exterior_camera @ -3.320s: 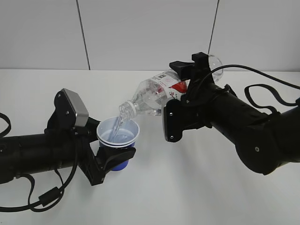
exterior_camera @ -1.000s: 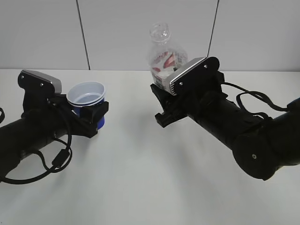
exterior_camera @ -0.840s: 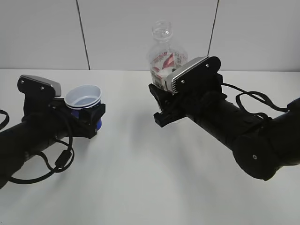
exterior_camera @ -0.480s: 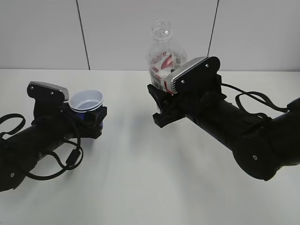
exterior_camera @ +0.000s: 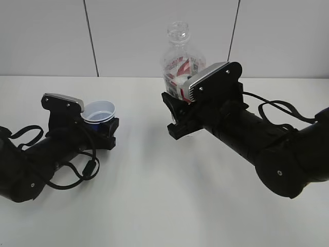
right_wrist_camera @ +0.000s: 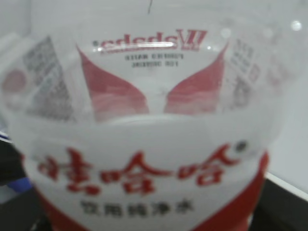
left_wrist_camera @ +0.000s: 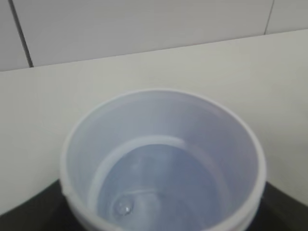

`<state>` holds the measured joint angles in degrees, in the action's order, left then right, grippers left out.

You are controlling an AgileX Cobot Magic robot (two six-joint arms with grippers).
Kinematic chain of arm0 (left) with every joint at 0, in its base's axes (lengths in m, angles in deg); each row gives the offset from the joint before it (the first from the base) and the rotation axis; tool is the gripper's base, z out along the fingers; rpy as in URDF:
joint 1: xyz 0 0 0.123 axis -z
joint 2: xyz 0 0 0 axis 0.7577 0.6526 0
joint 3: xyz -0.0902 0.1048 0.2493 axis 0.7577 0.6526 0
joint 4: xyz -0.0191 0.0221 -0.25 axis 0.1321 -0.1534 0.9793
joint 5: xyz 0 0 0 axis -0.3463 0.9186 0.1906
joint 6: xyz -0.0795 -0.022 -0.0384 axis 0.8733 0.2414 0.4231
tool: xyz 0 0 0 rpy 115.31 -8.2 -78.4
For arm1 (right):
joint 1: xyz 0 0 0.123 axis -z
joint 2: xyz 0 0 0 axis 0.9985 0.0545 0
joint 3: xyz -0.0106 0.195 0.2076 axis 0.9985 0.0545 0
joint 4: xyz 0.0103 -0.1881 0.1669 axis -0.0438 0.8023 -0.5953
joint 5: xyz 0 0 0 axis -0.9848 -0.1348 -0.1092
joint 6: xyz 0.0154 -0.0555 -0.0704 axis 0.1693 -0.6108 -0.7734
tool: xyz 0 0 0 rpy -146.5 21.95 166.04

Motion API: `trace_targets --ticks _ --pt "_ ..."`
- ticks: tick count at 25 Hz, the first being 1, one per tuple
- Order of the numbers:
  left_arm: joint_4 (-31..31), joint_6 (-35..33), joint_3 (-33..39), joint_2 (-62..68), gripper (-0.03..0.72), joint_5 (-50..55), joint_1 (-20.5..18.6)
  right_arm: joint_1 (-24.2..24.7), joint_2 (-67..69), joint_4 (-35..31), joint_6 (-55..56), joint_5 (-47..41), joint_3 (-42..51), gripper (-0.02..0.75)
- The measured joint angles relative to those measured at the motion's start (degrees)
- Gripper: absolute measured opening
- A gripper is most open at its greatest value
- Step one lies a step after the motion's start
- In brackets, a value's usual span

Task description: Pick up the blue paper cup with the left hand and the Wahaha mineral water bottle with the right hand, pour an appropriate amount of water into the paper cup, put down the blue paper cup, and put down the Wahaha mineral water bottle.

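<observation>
We see the small royal-blue paper cup [exterior_camera: 99, 114] clamped in the left hand [exterior_camera: 105, 135], apparently low over the white table [exterior_camera: 154, 206]. The right hand [exterior_camera: 177, 116] grips the upright clear ribbed bottle [exterior_camera: 178, 59]. Only the left wrist view shows water [left_wrist_camera: 159, 187] inside.

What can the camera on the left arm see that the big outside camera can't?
Only the left wrist view looks at a slant into the blue paper cup: the water lies low in its white inside. Only the exterior view shows the Wahaha mineral water bottle, upright and uncapped, gripped by the right hand, and the left hand around the cup's blue outside. Both show the cup's white rim, the white table and the wall behind.
</observation>
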<state>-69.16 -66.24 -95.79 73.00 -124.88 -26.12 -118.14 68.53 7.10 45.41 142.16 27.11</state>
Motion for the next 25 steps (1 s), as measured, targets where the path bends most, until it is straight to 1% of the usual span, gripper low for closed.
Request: trace_targets --ticks 5,22,25 --pt "0.0 0.0 -1.8 1.6 0.539 -0.3 -1.6 0.0 0.0 0.0 0.1 0.0 0.0 0.496" --pt "-0.2 0.0 -2.3 2.8 0.539 -1.9 -1.6 0.0 0.0 0.0 0.3 0.1 0.0 0.496" --pt "-0.2 0.0 -2.3 2.8 0.554 -1.9 -1.6 0.0 0.0 0.0 0.3 0.1 0.0 0.496"
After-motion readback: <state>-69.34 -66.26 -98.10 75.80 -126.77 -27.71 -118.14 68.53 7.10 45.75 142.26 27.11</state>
